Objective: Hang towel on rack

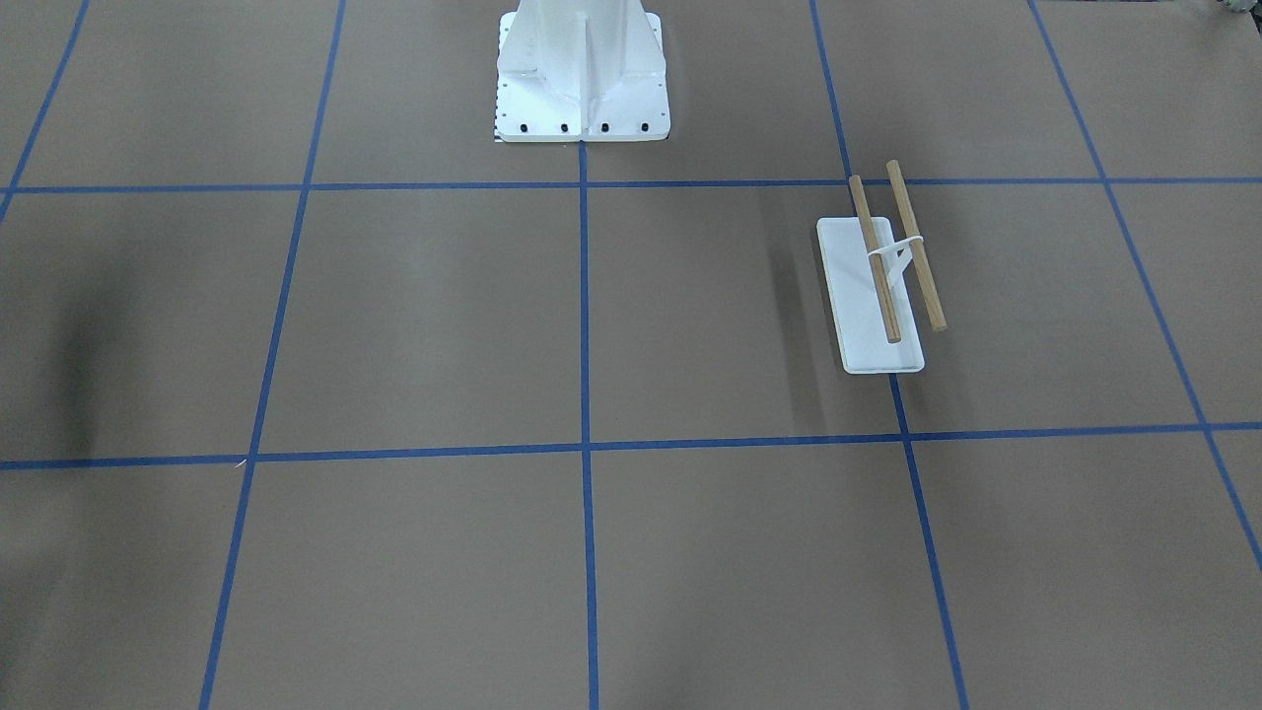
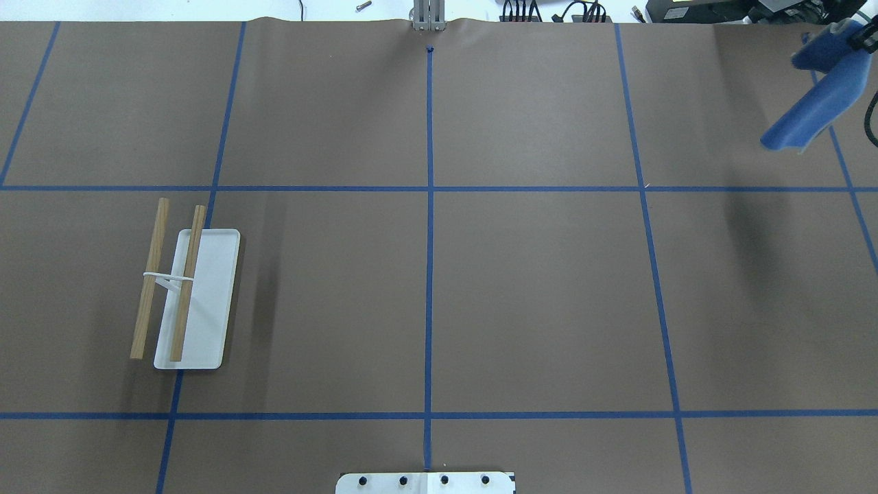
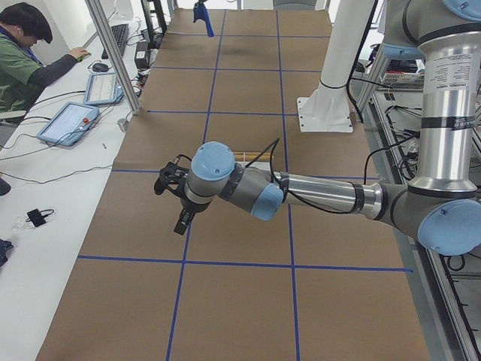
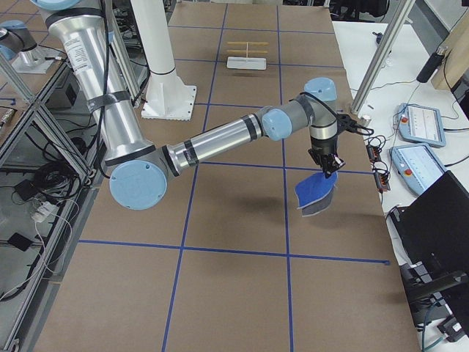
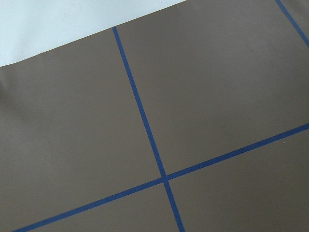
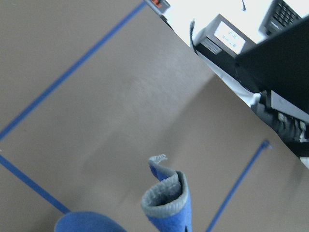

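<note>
Above the far right corner of the counter (image 2: 535, 288), the right jaws are closed on the towel (image 2: 816, 96), which hangs clear of the surface. The left jaws are empty, but I cannot tell whether they are open or closed. The rack (image 2: 206, 309) stands well apart, on the left side.

Bright even light, soft shadows; towel (image 6: 166, 204) blurred in wrist view.

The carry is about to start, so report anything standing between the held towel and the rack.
Nothing visible does. The towel hangs from the right gripper at the robot's far right; only bare, tape-lined table lies between it and the rack.
</note>
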`<state>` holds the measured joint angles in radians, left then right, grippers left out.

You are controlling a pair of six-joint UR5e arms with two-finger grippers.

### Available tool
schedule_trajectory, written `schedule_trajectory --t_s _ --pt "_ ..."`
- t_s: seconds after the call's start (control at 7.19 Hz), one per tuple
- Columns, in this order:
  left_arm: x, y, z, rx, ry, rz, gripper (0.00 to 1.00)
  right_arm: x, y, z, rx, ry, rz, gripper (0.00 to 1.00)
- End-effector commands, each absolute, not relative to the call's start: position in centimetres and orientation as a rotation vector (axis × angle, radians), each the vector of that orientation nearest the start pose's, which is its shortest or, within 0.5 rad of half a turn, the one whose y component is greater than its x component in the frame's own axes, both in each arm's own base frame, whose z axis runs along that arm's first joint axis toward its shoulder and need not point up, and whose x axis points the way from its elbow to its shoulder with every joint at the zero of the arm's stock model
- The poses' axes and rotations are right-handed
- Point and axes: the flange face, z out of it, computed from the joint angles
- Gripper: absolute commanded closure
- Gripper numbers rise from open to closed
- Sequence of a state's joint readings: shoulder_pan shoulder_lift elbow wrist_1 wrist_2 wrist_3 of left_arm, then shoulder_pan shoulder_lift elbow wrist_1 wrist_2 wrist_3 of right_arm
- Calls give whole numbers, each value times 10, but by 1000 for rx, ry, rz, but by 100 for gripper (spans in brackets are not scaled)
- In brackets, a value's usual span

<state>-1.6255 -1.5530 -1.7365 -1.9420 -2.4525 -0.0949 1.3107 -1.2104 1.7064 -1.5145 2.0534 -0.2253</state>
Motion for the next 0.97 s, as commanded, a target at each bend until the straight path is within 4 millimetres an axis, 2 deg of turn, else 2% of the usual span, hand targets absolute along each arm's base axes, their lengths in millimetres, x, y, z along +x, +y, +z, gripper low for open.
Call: schedule_trajectory --t_s 0.0,0.14,0.28,0.42,0.56,0.7,0.83 --pt "-64 -516 485 429 1004 20 1 -158 -600 285 709 -550 -747 100" --pt "-48 -524 457 396 1052 -29 1 -175 -582 262 741 -581 -755 100" --pt "-28 -520 431 366 1089 -72 1 -194 -567 245 744 -626 -723 100" --pt "-11 -516 409 337 1138 -136 1 -225 -557 208 784 -655 -729 100" --pt "18 -514 393 294 1206 -192 1 -256 -533 189 812 -657 -715 100" --pt "71 -514 364 214 1291 -218 1 -280 -515 163 862 -647 -705 100" --pt "116 -522 326 127 1344 -269 2 -301 -504 145 884 -659 -682 100"
